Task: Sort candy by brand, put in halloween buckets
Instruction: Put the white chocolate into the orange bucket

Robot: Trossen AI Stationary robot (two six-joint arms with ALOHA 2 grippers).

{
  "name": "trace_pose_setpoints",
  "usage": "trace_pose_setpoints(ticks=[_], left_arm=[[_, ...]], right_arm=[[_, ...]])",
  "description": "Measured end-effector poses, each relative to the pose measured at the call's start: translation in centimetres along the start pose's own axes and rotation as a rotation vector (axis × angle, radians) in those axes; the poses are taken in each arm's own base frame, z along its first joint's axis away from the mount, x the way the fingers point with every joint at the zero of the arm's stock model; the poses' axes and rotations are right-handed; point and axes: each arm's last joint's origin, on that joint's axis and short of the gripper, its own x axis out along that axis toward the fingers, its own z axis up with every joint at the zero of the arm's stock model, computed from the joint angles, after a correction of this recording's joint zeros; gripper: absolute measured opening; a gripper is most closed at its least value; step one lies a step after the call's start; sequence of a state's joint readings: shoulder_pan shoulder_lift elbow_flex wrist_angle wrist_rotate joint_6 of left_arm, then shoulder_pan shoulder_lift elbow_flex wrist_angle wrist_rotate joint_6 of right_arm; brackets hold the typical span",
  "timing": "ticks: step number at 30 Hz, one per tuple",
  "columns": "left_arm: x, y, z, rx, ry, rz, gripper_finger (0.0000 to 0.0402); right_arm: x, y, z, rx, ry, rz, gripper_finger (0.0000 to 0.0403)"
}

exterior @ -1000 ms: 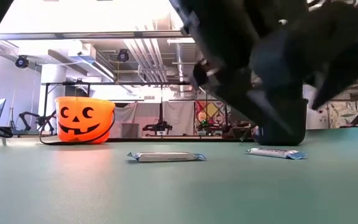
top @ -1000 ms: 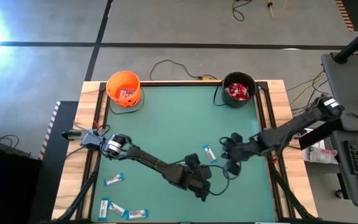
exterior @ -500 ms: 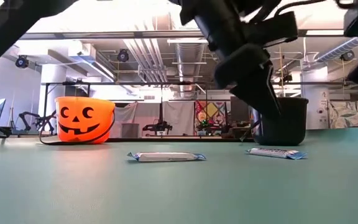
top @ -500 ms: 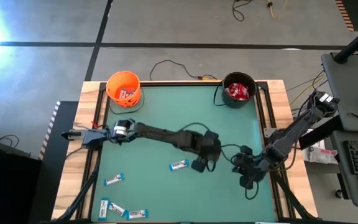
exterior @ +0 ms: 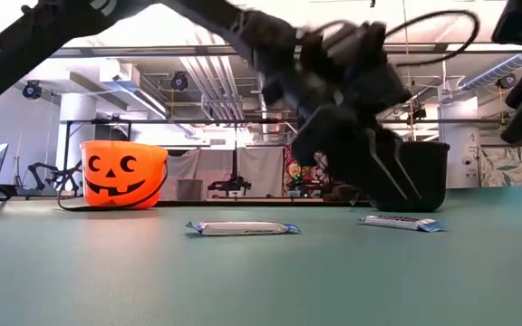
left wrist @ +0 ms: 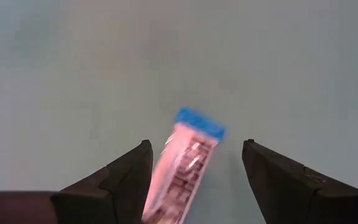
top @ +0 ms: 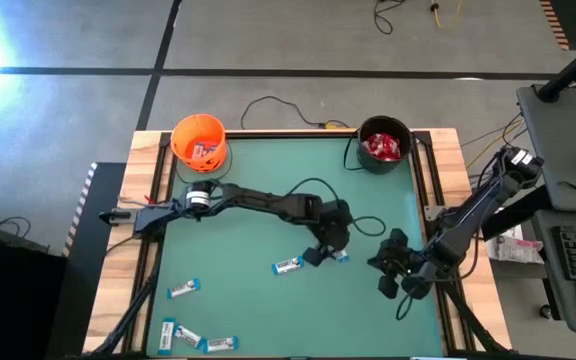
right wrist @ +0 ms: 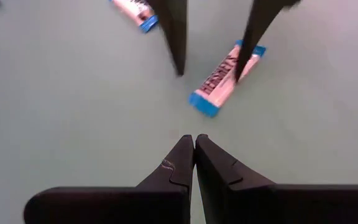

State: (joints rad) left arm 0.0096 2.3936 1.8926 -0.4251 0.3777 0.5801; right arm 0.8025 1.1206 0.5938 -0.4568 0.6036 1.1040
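Observation:
My left gripper point(top: 330, 248) point(left wrist: 196, 144) is open, pointing down near the table's middle. Its fingers stand on either side of a blue-and-white bar point(left wrist: 185, 168) point(top: 340, 256) lying flat on the mat, and in the left wrist view they are clear of it. My right gripper point(top: 383, 275) point(right wrist: 194, 140) is shut and empty, low over the mat to the right of that bar point(right wrist: 225, 78). A second bar point(top: 288, 265) lies just to the left. The orange bucket point(top: 199, 140) holds bars; the black bucket point(top: 383, 145) holds red packets.
Several more bars lie at the near left corner point(top: 183, 290) point(top: 193, 340). Both buckets stand on the far edge, the orange one point(exterior: 123, 174) at the left and the black one point(exterior: 415, 177) at the right. A wooden rim point(top: 148, 250) frames the green mat. Cables run behind the table.
My left arm has swung from the near middle toward the far side, bringing its gripper over the bar and uncovering the second bar. My right gripper has drawn back from the bar toward the table's near right corner.

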Motion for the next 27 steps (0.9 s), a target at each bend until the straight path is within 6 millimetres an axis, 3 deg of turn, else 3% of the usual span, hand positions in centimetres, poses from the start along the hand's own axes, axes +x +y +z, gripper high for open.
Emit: trace_pose_setpoints(ticks=[4, 10, 21, 25, 27], left_arm=[[0.9, 0.6, -1.9, 0.032, -0.141, -0.035, 0.0233], [1.5, 0.9, -4.1, 0.117, -0.171, -0.034, 0.0233], [4.1, 2.1, -9.8, 0.073, -0.425, -0.196, 0.0233], [4.4, 2.1, -9.9, 0.059, -0.428, -0.208, 0.0233], [3.6, 2.2, -9.1, 0.057, -0.427, -0.2, 0.0233]], right_arm=[[0.4, -0.3, 0.5, 0.039, -0.016, -0.027, 0.0009], [0.9, -0.9, 1.4, 0.101, -0.067, -0.081, 0.0009], [2.2, -2.6, 3.0, 0.166, -0.088, -0.175, 0.0009], [2.5, -3.1, 3.4, 0.176, -0.091, -0.2, 0.0009], [2.6, -3.2, 3.5, 0.172, -0.092, -0.205, 0.0009]])
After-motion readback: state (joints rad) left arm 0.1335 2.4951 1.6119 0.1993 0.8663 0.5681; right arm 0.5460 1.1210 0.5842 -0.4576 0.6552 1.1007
